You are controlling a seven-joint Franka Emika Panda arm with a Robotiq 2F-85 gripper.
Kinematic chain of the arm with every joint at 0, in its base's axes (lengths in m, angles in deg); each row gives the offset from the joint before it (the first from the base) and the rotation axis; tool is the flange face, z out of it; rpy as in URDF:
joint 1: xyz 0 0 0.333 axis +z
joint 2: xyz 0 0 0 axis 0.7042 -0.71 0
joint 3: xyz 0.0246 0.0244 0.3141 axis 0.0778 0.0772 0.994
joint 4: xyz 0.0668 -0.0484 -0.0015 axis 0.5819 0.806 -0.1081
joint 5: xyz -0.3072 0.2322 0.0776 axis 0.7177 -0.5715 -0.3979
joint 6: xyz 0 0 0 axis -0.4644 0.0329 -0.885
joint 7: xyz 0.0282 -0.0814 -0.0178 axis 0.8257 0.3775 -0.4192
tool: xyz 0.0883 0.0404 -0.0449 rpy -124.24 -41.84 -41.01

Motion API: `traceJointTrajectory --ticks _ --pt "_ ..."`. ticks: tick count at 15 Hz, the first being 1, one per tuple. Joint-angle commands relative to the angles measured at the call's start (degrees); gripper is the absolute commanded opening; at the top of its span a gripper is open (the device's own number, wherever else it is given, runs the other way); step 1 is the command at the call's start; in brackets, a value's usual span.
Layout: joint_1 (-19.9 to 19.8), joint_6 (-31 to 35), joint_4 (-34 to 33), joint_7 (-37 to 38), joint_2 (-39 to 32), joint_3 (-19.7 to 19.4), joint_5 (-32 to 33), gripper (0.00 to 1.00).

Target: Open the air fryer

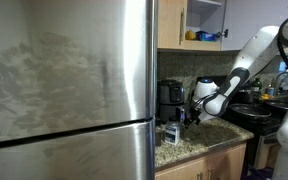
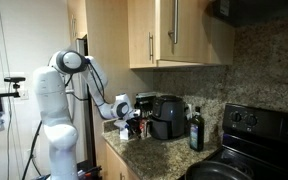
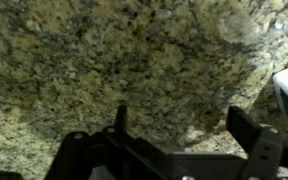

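apparently the approach step: fingers (image 3: 244,126) spread and empty, low over the granite counter (image 3: 134,60). fryer (image 2: 166,116) stands closed near them, at the back. next move, i'd judge: reach its front and pull.

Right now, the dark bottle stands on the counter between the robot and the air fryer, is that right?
Not quite. The bottle stands on the counter between the air fryer and the stove, not on the robot's side. An exterior view shows it.
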Motion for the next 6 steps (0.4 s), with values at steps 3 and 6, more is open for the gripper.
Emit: traceJointTrajectory --ticks 3,6 --pt "-4.1 1.5 4.6 20.9 14.6 2.5 22.0 1.0" --pt "-2.8 1.1 4.1 20.6 15.0 1.7 20.6 1.0"
